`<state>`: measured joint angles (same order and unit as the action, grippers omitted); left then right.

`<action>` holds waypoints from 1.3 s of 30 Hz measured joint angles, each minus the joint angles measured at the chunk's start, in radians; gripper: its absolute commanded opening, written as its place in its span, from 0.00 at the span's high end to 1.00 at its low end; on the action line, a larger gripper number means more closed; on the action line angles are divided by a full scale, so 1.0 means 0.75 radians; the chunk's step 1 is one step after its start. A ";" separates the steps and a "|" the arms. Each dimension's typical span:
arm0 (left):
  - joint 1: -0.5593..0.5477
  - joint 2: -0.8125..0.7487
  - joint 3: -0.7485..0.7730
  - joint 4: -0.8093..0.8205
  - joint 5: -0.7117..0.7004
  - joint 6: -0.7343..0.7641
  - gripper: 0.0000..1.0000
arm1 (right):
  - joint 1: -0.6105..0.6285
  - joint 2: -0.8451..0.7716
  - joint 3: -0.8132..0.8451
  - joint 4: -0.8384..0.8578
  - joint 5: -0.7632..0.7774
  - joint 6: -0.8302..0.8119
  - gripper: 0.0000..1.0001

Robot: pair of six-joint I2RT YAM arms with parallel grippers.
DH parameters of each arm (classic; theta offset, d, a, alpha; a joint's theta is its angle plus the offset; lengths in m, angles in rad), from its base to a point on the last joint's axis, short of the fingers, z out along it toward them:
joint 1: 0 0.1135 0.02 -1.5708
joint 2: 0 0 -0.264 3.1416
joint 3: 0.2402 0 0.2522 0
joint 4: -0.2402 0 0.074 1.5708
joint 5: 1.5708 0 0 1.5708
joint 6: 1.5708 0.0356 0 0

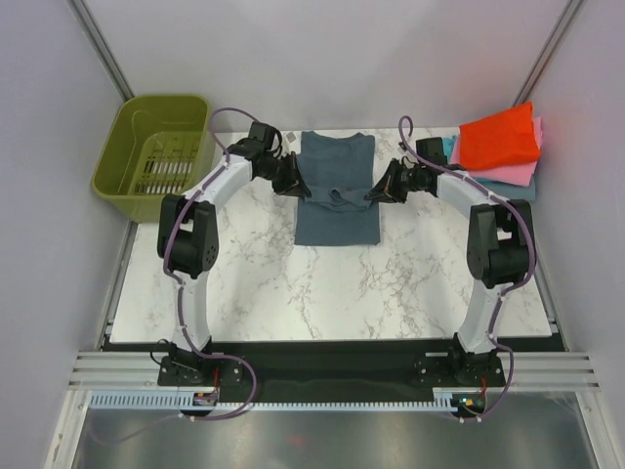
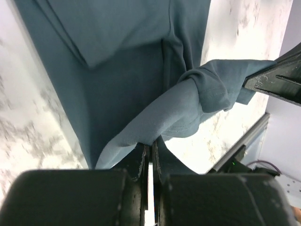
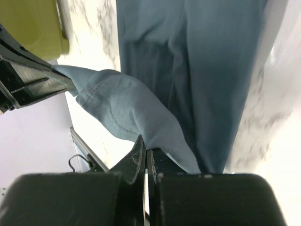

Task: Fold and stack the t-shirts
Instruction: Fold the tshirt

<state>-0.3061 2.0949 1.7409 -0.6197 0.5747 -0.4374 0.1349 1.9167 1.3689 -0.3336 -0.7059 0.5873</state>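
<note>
A slate blue-grey t-shirt lies as a narrow strip on the marble table, at the back centre. My left gripper is shut on its left edge and my right gripper is shut on its right edge. A raised band of cloth spans between them. The left wrist view has the left gripper pinching the lifted fold. The right wrist view has the right gripper pinching the same fold. Folded t-shirts are stacked at the back right: red-orange on pink on teal blue.
An olive-green plastic basket stands on the table's back left corner and shows in the right wrist view as a basket corner. Grey walls close in on both sides. The arm bases sit on a black rail at the near edge.
</note>
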 measured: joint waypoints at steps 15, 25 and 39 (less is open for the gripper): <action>0.025 0.290 0.342 0.010 -0.136 0.052 0.98 | -0.028 0.419 0.433 0.076 0.035 -0.016 1.00; 0.025 0.291 0.342 0.012 -0.243 0.090 0.44 | -0.032 0.505 0.560 0.105 0.054 -0.030 0.29; 0.066 -0.165 -0.224 -0.011 -0.048 0.017 0.09 | -0.184 0.022 -0.134 0.052 -0.107 0.041 0.31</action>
<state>-0.2565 1.9709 1.5730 -0.6277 0.5388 -0.4244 -0.0029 1.9335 1.2682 -0.2947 -0.7860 0.6178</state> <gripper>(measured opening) 0.925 0.702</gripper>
